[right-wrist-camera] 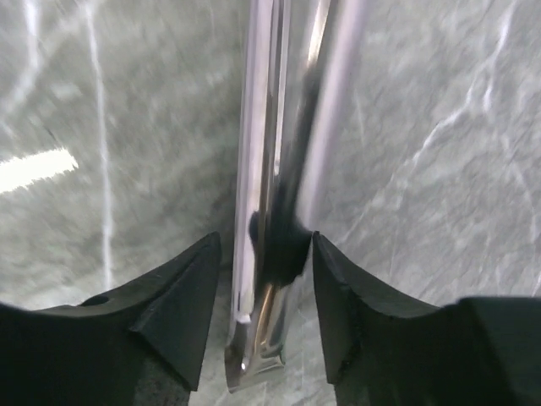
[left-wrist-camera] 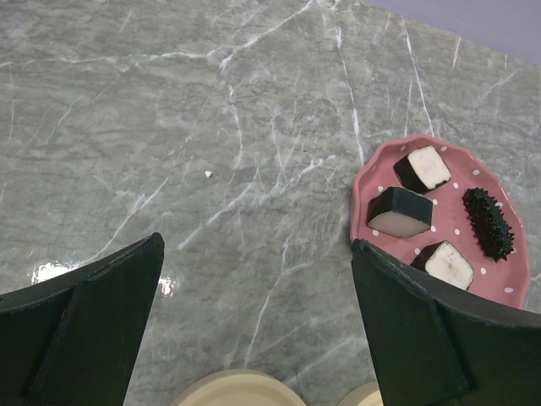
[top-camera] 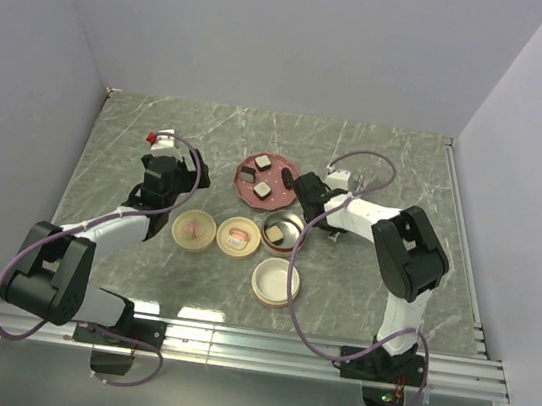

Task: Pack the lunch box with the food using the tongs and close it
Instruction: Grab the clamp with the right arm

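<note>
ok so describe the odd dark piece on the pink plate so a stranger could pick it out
On the grey marble table, look for the round pink plate with white dots near the middle. Among three black-wrapped blocks with pale faces, it's the long black spiky piece at the plate's right edge: bumpy all over, no pale face.

Even light; glare on table [right-wrist-camera: 34, 169]; right wrist view blurred.

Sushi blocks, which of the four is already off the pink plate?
The black-and-beige block inside the round silvery container in front of the plate; the other three lie on the round pink dotted plate.
</note>
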`<state>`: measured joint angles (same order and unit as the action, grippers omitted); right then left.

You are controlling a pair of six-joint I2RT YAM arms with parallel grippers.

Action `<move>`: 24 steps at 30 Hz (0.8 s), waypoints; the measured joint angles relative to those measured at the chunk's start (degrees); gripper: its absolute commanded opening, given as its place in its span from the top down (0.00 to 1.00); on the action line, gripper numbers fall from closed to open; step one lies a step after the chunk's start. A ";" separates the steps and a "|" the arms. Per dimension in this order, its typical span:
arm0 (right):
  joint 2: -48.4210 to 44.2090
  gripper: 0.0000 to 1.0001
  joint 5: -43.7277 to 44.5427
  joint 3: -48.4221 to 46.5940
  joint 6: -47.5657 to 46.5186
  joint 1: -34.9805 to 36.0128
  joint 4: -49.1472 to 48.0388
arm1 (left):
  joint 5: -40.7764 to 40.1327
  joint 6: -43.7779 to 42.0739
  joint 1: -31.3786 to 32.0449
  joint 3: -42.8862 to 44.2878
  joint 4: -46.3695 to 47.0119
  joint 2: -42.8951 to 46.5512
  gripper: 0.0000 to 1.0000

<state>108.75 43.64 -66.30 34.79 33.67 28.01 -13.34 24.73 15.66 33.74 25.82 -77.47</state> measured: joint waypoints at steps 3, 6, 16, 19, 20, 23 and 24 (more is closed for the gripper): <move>-0.09 0.48 -1.44 0.83 -0.17 -0.31 -0.48 | 0.00 0.00 -0.02 0.00 0.00 0.00 0.01; -0.09 0.50 -2.34 0.83 -0.24 -0.61 -1.33 | 0.00 0.02 -0.09 0.00 0.00 0.02 0.00; -0.20 0.96 -4.20 1.36 -0.39 -1.07 -3.91 | 0.04 0.17 -0.22 0.00 0.02 0.07 0.00; -0.20 1.00 -4.09 1.38 -0.57 -1.07 -3.98 | 0.13 0.20 -0.26 0.00 0.02 0.07 0.00; -0.20 1.00 -4.00 1.38 -0.61 -1.03 -3.96 | 0.22 0.20 -0.26 0.00 0.02 0.07 0.01; -0.20 1.00 -3.58 1.20 -0.83 -0.61 -3.28 | 0.46 0.20 -0.28 0.00 0.04 0.07 0.01; -0.20 1.00 -3.34 0.96 -0.96 -0.52 -2.62 | 0.48 0.20 -0.28 0.00 0.04 0.07 0.01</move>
<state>108.55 40.29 -65.34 33.82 33.15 25.39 -12.86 24.93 15.38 33.74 25.87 -77.41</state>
